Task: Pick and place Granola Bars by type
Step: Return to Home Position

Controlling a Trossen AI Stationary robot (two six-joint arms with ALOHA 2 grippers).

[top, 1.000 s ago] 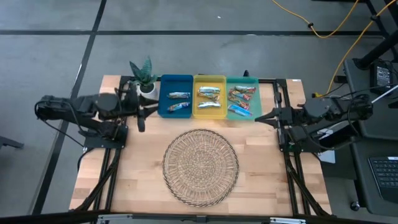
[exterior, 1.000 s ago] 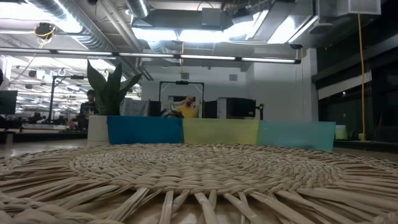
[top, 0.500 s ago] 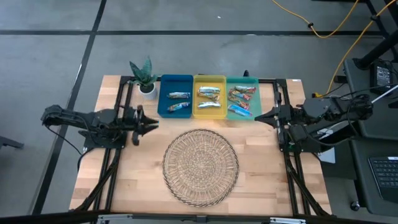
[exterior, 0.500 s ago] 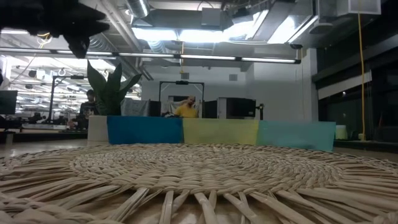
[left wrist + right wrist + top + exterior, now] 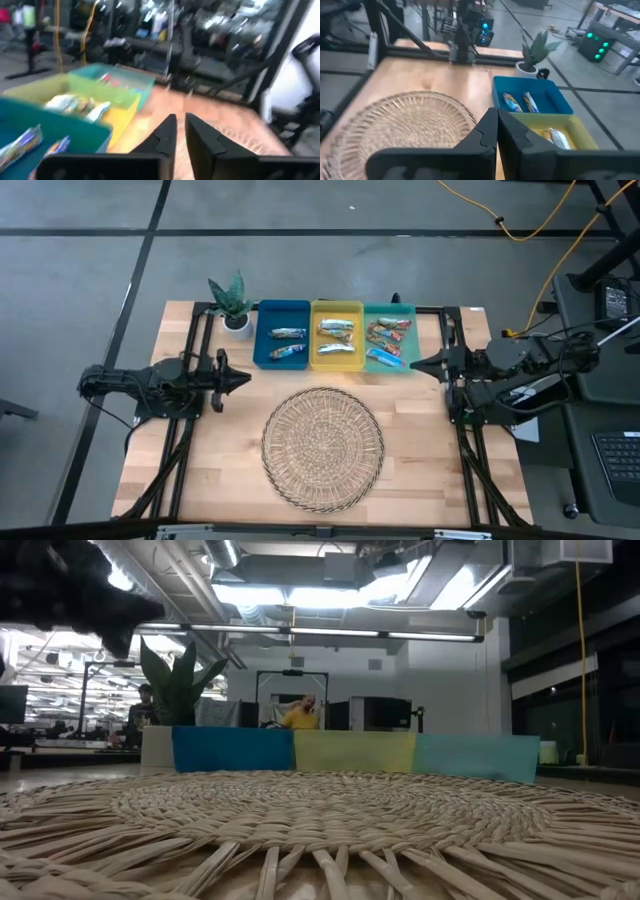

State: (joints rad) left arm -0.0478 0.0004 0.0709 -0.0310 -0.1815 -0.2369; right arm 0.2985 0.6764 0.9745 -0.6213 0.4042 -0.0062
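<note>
Granola Bars [image 5: 336,328] in trays [image 5: 337,304], well apart from left pincer [image 5: 245,379] and right pincer [image 5: 414,365], both seemingly closed, empty.

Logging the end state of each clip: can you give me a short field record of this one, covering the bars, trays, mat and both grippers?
Granola Bars: all that show lie inside the trays
Blue tray: two blue-wrapped ones
Yellow tray: silvery ones
Green tray: several multicolour ones
Woven mat: in front of the trays, nothing on it
Plant: left of the blue tray
Left gripper: shut, empty, left of the mat
Right gripper: shut, empty, by the green tray's right front corner
</note>
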